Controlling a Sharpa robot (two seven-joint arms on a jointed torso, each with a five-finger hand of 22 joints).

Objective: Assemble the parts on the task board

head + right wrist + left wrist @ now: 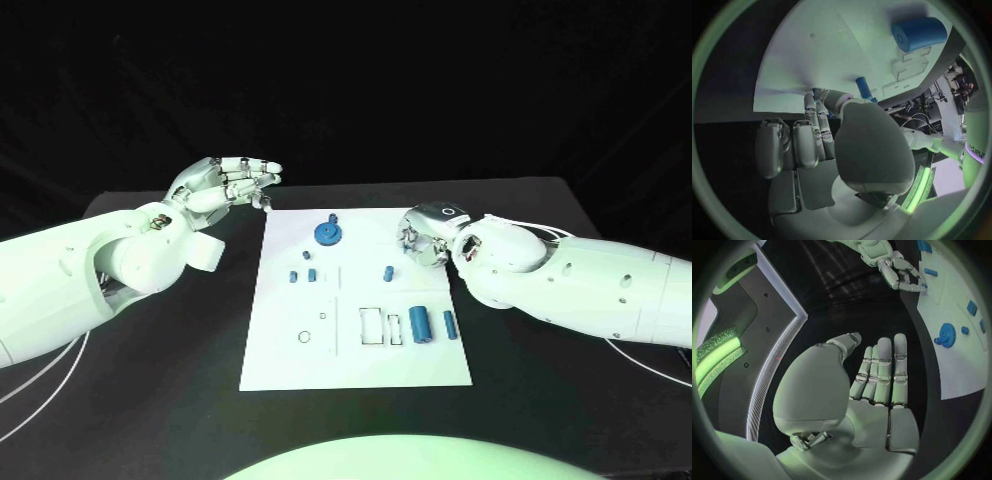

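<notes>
White task board [289, 360] is centred for both hands. Left hand [224, 185], at ten o'clock, is held empty, fingers spread; right hand [428, 232], at two, has fingers curled, contents untellable.

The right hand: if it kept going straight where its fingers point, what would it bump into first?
Probably the task board: the right hand has its fingers at the board's edge, with a small blue part just beyond. Depth is uncertain.

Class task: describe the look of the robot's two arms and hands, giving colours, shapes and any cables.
Both arms are smooth, rounded white shells with small dark screw holes. The left hand and right hand are mostly white, with silver metal joints and many fingers. Thin white cables trail beside each arm.
</notes>
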